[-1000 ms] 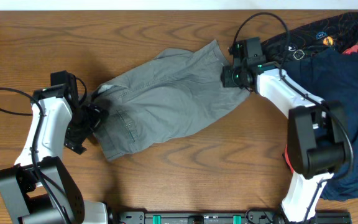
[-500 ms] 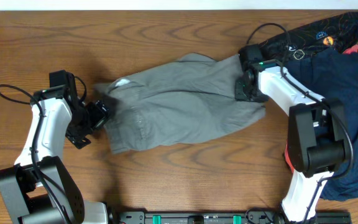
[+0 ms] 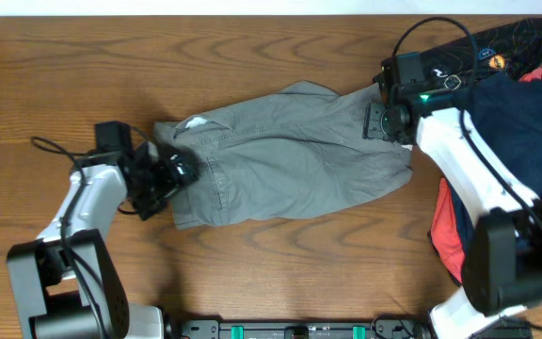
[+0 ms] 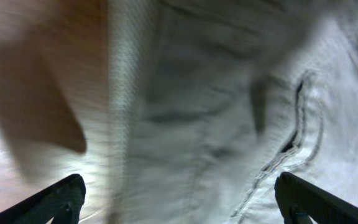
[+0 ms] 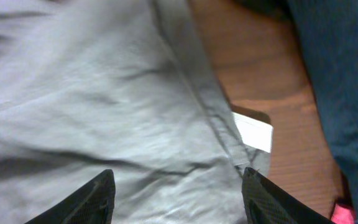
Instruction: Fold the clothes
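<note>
1. While the grey shorts [image 3: 290, 165] lie spread at the centre of the table [image 3: 252, 273], the step in hand looks like smoothing before a first fold
2. The left gripper [image 3: 169, 173], at their 9 o'clock end, and the right gripper [image 3: 387, 121], at their 2 o'clock corner, both stand splayed, gripping nothing
3. Next, I judge, each must pinch an edge
4. The right wrist view shows a white label [image 5: 252, 130]; only overhead, the full outline

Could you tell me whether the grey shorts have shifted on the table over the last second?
Yes. Against the table's wood grain, the grey shorts have slid right toward the navy garment and lie flatter.
</note>
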